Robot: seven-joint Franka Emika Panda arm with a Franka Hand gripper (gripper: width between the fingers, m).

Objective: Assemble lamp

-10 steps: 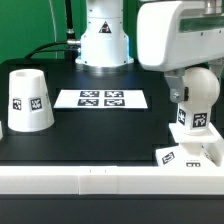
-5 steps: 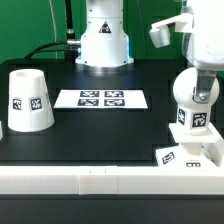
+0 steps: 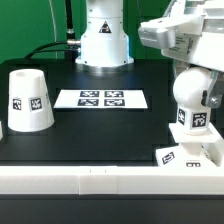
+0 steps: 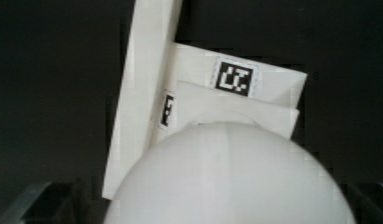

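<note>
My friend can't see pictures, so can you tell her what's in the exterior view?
A robot gripper hangs right over a round white bulb at the exterior view's right, standing on a low square base. A white cup-shaped shade stands apart at the left, and the flat marker board lies between them on the black table.

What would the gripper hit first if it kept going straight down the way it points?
Most likely the round white plastic bulb, which fills the wrist view under the gripper and stands on the low square white base. How much gap remains is unclear.
</note>
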